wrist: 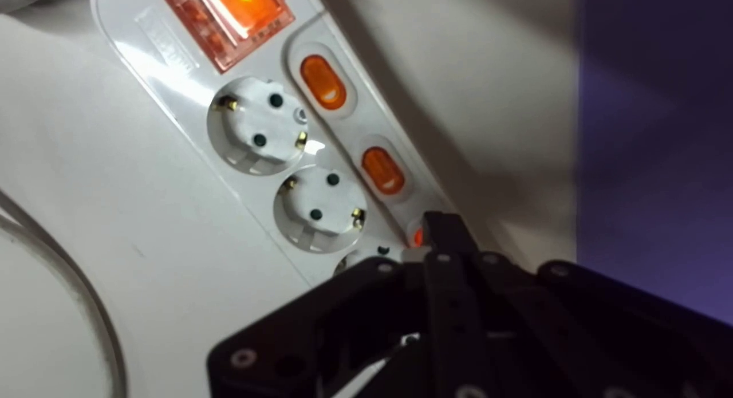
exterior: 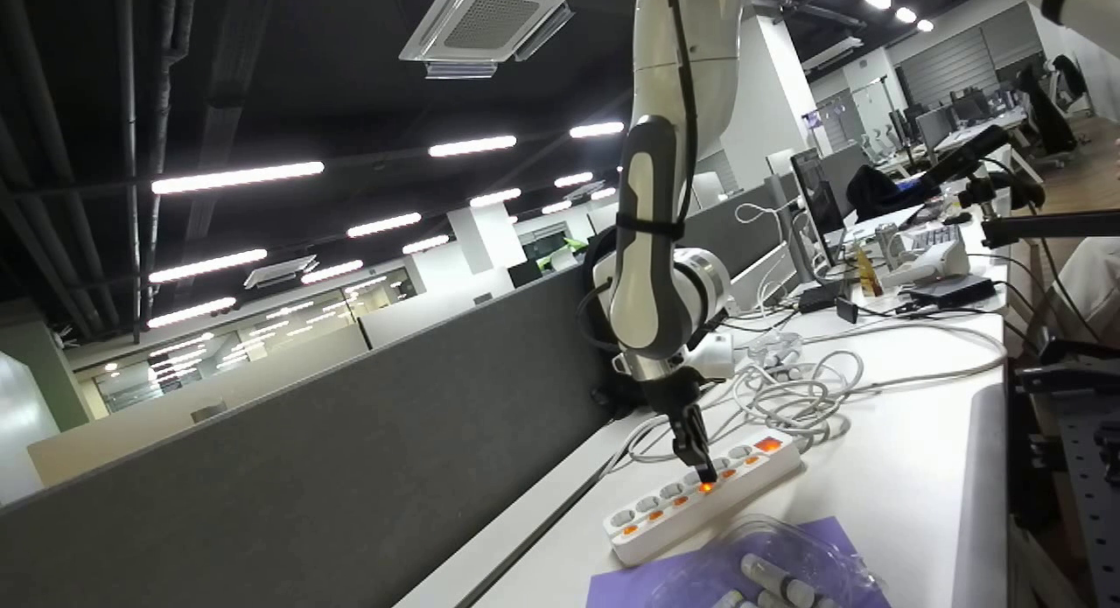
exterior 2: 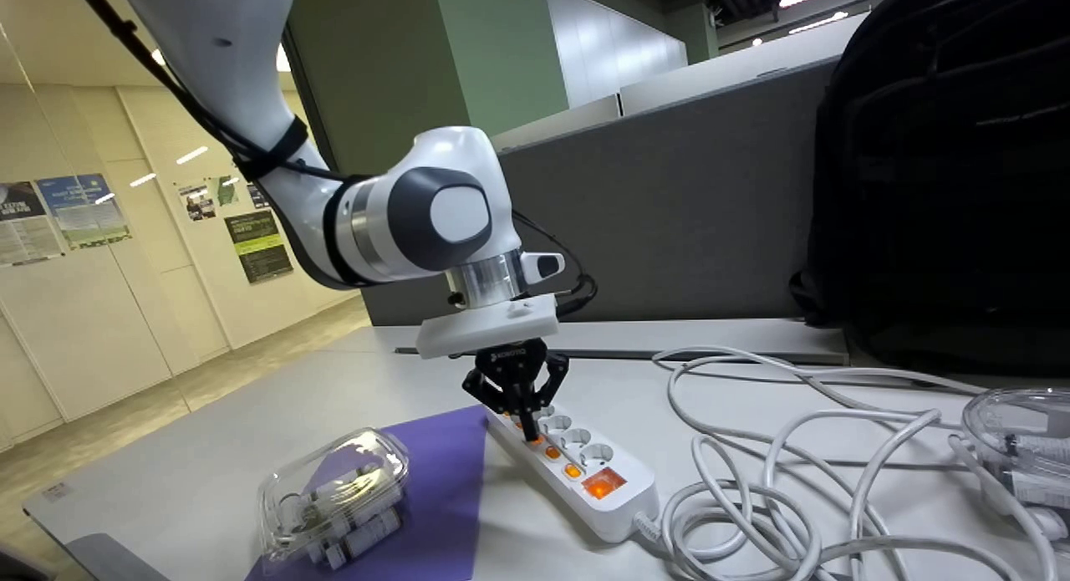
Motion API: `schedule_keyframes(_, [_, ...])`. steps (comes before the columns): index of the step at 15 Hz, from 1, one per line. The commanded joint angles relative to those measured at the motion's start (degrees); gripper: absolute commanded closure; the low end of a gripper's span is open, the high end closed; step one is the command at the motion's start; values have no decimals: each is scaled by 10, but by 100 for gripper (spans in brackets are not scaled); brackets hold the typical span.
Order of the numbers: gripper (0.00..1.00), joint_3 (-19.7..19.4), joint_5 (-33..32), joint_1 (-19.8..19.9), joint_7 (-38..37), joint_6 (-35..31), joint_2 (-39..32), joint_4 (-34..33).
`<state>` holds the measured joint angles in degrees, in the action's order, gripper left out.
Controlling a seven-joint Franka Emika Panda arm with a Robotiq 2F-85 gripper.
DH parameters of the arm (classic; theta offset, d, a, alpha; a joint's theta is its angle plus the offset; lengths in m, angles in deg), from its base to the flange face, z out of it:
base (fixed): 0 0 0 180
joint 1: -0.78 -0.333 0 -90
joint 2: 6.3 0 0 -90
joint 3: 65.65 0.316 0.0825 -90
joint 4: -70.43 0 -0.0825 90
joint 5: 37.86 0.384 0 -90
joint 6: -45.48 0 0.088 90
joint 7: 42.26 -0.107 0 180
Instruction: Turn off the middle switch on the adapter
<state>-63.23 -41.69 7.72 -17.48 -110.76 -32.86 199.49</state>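
Adapter lies on the white desk, just beside the purple sheet. Its white cable tangles on the desk off one end. Clear plastic box on the sheet. My gripper points down over the adapter, fingers together. Big orange switch at the cable end is lit. Third small switch counting from it glows too, partly behind my fingers in the wrist view; contact, can't tell.

Adapter in all three views, closest from above at the wrist
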Motion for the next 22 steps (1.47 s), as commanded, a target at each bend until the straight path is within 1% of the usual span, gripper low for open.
schedule_keyframes(1, [100,-10,-16,-7,-27,16,-5,-11])
schedule_keyframes(8, [100,-25,-26,-12,-42,32,-24,-22])
schedule_keyframes(13, [100,-13,-17,-6,-30,42,-18,-27])
schedule_keyframes(22, [100,3,-12,-2,-18,29,-9,-31])
